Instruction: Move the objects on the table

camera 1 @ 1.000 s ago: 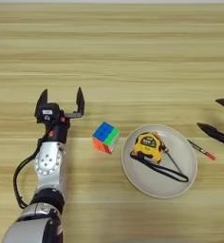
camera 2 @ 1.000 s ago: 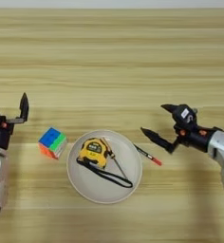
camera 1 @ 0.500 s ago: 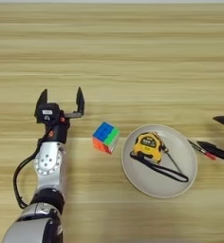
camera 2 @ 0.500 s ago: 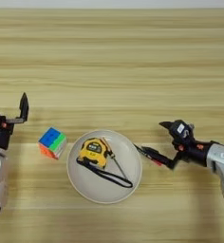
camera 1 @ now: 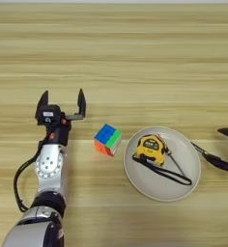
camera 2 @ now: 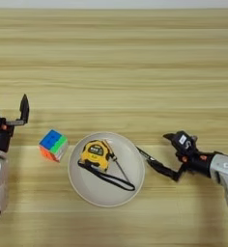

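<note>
The puzzle cube (camera 1: 107,139) sits on the table (camera 1: 135,58) left of the round plate (camera 1: 183,185). A thin dark rod (camera 2: 121,169) lies in the plate beside the tape measure (camera 2: 96,154). My left gripper (camera 1: 62,96) stands open, up and to the left of the cube, with nothing between its fingers. My right gripper (camera 2: 168,154) is open just right of the plate. Its lower finger (camera 2: 166,171) lies over the right end of the thin pen (camera 2: 145,155), and the pen's red tip is hidden. I cannot tell whether the finger touches the pen.
The tape measure's black strap (camera 1: 166,174) loops across the plate's near half. The pen's left end almost meets the plate's right rim. Bare wood stretches across the whole far half of the table.
My right gripper has come down toward the near edge and onto the pen, covering its red tip. The left arm, cube and plate have not moved.
</note>
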### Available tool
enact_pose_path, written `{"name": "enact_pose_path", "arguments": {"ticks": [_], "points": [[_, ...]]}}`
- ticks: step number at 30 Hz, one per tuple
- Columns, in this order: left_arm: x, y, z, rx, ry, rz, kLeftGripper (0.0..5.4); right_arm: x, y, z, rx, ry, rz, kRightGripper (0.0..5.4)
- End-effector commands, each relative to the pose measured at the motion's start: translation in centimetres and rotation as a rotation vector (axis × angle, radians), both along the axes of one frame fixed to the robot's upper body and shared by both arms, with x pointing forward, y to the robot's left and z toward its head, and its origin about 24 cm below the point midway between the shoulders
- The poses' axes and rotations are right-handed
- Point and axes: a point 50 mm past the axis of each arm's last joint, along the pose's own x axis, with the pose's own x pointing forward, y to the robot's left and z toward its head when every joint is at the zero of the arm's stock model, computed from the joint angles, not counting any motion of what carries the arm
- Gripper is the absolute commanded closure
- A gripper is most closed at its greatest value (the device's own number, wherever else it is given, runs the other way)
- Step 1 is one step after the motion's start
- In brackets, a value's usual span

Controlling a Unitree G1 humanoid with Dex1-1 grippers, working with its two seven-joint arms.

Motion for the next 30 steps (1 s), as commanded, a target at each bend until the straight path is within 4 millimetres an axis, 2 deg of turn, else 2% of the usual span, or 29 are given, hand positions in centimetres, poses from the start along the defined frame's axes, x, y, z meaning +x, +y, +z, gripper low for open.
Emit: {"name": "enact_pose_path", "arguments": {"ticks": [1,18,30], "points": [[0.3,-0.1,0.2,0.006,-0.01,-0.006,0.0,-0.2,-0.4,-0.2,-0.045,0.008,0.013,0.02],[0.3,-0.1,0.2,0.006,-0.01,-0.006,0.0,-0.1,-1.0,-1.4,-0.105,0.051,-0.001,0.03],[0.3,-0.1,0.2,0.004,-0.01,-0.005,0.0,-0.1,-0.5,-2.3,-0.099,0.103,0.011,1.33]]}}
